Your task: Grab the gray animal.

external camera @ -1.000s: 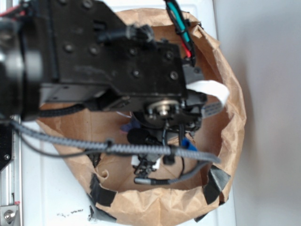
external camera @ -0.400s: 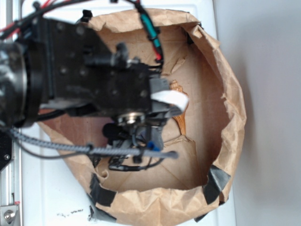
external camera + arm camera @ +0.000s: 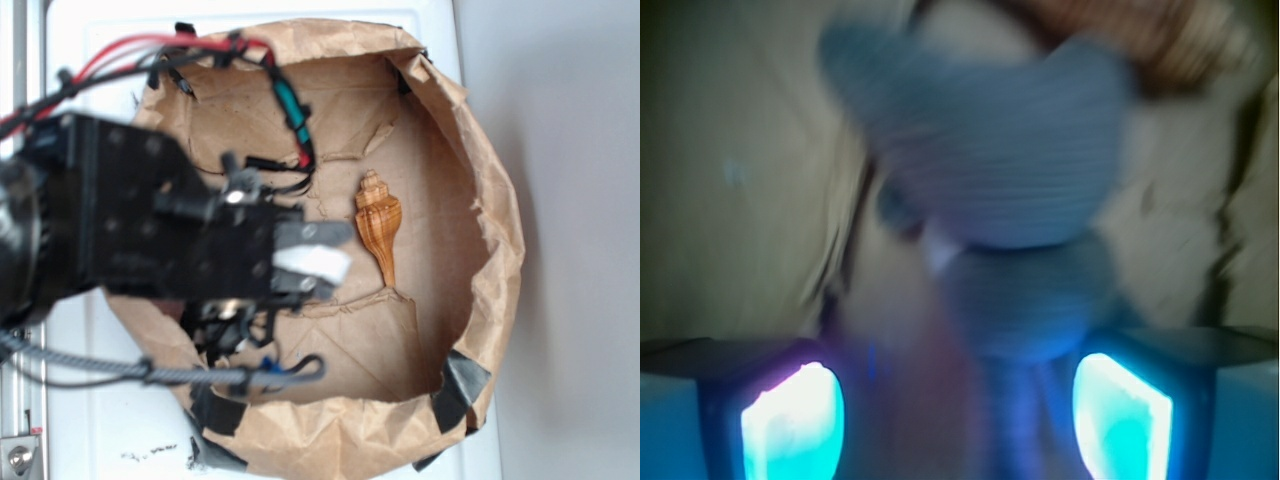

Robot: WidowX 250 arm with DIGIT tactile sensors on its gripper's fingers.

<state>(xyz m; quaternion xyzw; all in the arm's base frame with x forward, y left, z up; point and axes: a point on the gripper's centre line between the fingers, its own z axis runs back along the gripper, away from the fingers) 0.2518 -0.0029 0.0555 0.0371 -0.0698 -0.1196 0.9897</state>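
The gray animal point(image 3: 990, 170) fills the blurred wrist view as a soft gray plush, its lower part reaching down between my fingers. My gripper point(image 3: 958, 410) stands open, with the glowing pads point(image 3: 790, 430) wide apart on either side of the toy. In the exterior view the black arm point(image 3: 150, 230) covers the left half of the paper bag, and the gray animal is hidden beneath it.
An orange-brown spiral seashell point(image 3: 378, 222) lies on the bag floor right of the arm. The crumpled brown paper bag point(image 3: 495, 200) walls the area all round, with black tape point(image 3: 462, 388) at its front rim. White tabletop point(image 3: 110, 440) lies outside.
The arm has moved left across the bag and looks smaller, uncovering the seashell that it hid a second ago.
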